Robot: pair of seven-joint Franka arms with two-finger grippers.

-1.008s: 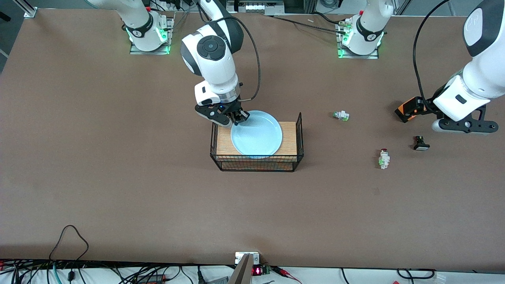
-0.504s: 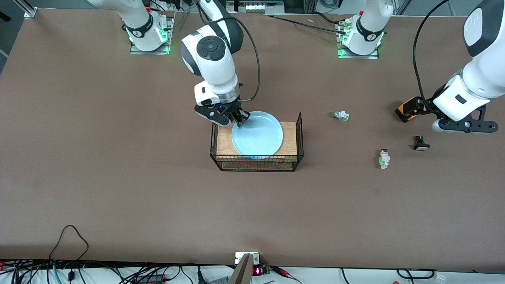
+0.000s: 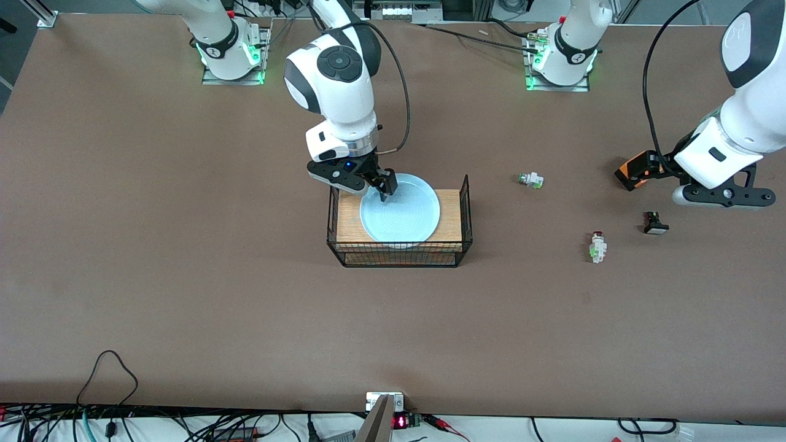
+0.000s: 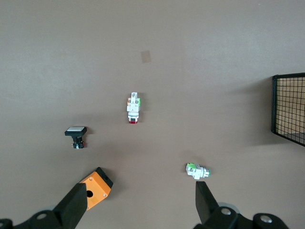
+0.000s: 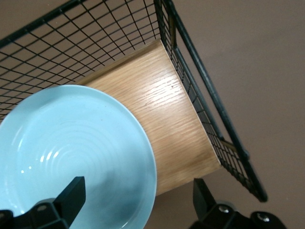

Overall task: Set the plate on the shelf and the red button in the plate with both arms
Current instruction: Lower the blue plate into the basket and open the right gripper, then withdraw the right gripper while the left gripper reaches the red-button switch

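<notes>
right gripper (image 3: 384, 186) wide, over plate (image 3: 402, 212) rim | left gripper (image 4: 138, 206) wide, waiting above red button (image 4: 133, 108)

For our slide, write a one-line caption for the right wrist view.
Open right gripper above the plate resting on the rack.

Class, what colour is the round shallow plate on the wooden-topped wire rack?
Pale light blue, plain; the round shallow plate shows best in the right wrist view.
</notes>
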